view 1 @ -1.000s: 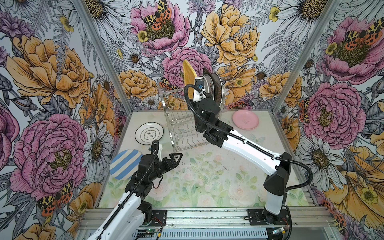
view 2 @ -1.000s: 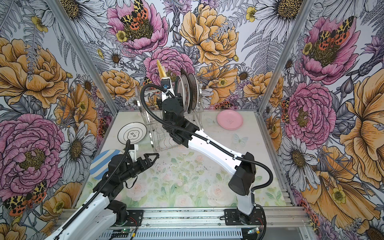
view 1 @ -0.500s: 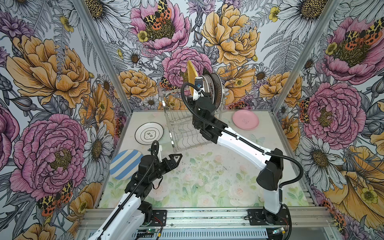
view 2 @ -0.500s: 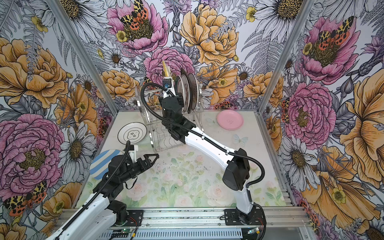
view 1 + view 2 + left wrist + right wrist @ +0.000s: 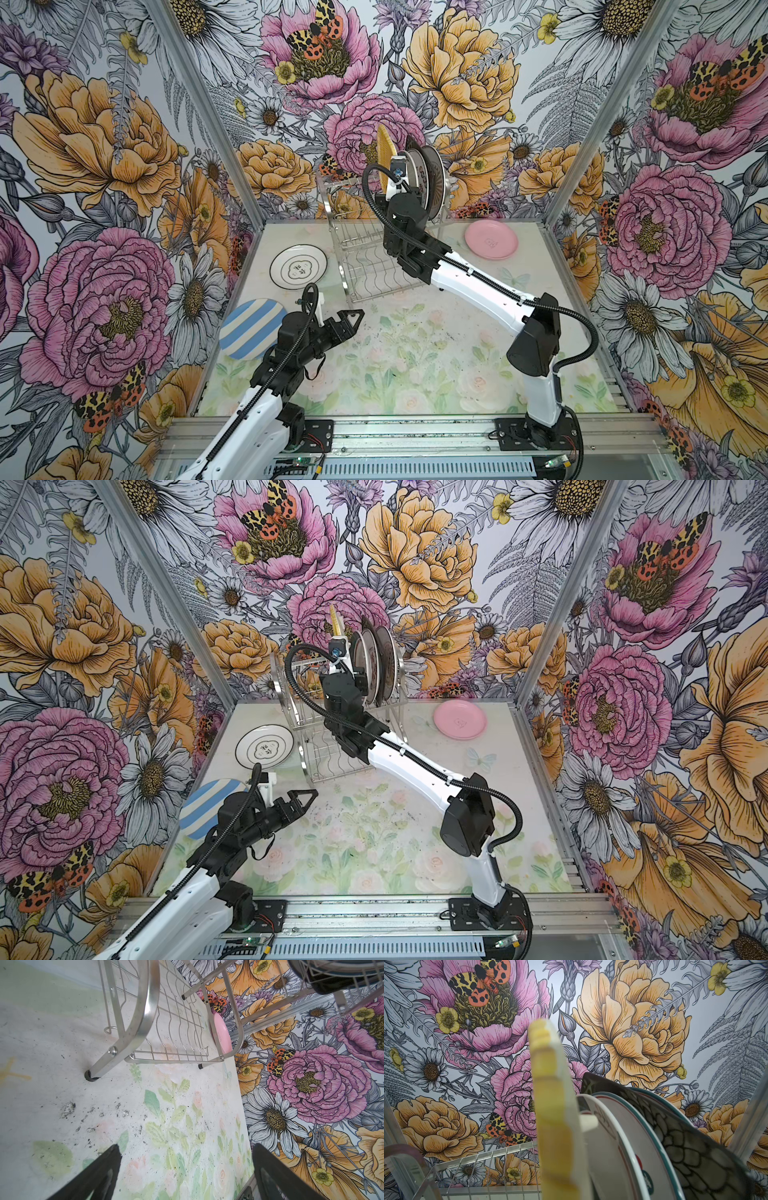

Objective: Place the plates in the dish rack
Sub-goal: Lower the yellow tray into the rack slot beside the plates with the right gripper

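Slotting step: right gripper [image 5: 390, 185], clamped on the yellow plate [image 5: 384, 151], holds it edge-up at the top tier of the dish rack [image 5: 365, 266], table 12 o'clock; next needs lowering into a free slot, then release; left gripper [image 5: 351, 320] gaping, empty, 8 o'clock.

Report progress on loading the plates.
Done: several plates stand in the dish rack's upper tier. In hand: the right hand holds the yellow plate upright beside them. Left: the pink plate, white plate and striped plate lie on the table; left hand open, empty.
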You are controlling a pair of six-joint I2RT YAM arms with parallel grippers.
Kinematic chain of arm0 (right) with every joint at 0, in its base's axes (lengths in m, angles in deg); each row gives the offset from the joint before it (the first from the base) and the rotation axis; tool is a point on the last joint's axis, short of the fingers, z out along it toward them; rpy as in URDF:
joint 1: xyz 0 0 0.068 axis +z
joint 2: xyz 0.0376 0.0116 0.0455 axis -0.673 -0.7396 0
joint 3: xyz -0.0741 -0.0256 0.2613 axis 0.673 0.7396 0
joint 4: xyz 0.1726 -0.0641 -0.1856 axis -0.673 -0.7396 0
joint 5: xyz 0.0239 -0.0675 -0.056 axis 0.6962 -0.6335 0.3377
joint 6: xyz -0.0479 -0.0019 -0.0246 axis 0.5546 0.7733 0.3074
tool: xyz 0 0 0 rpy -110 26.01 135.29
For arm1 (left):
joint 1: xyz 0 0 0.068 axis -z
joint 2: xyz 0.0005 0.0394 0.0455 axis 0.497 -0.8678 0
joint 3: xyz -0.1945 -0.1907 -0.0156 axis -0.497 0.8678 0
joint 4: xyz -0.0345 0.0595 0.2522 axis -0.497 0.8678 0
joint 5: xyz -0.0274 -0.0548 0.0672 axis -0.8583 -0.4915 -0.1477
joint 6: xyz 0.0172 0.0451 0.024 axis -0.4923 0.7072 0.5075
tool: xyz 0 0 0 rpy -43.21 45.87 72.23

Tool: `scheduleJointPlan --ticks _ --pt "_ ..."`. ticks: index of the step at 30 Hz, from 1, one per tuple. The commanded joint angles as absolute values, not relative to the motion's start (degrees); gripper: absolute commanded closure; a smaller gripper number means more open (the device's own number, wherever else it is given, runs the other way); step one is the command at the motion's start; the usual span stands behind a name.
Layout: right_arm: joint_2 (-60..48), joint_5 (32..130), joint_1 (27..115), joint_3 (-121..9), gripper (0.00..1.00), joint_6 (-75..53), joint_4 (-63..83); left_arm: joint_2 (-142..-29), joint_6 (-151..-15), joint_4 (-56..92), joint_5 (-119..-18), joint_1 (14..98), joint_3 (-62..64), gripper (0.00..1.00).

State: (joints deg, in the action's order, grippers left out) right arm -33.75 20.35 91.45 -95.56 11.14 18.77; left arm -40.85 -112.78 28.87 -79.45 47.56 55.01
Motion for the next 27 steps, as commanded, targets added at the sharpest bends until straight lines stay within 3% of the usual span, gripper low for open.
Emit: scheduleJointPlan --ticks 1,27 --pt "-33.71 20.62 91.08 -99.03 1.0 9.14 20.42 -39.99 -112.5 28.98 -78.21 47.59 56.06 0.01" --pt "-34.97 20.56 90.11 -98.53 1.0 4.46 15.52 -39.09 -112.68 29.49 -78.17 47.38 56.51 0.01"
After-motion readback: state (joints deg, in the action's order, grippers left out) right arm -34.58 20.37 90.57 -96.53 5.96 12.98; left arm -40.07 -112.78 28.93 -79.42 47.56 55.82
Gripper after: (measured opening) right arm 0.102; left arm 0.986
